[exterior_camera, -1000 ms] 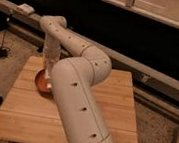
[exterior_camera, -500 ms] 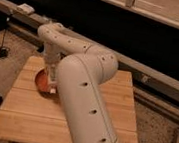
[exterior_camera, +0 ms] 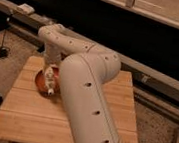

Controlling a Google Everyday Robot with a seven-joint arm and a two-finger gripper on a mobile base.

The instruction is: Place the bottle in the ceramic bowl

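The claw [exterior_camera: 49, 71] hung low over the bowl [exterior_camera: 42, 82] at the bench's [exterior_camera: 26, 114] left rear, mostly hidden by the arm [exterior_camera: 88, 86]; whether it was spread or closed could not be told. The bottle [exterior_camera: 50, 85] lay in the bowl, its cap end over the near rim.

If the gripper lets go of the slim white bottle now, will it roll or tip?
The slim white bottle probably rolls easily, being long and round. It lies tilted across the glossy orange-red ceramic bowl, so its curved wall would likely stop it. The gripper is above the bowl, at the bottle's upper end.
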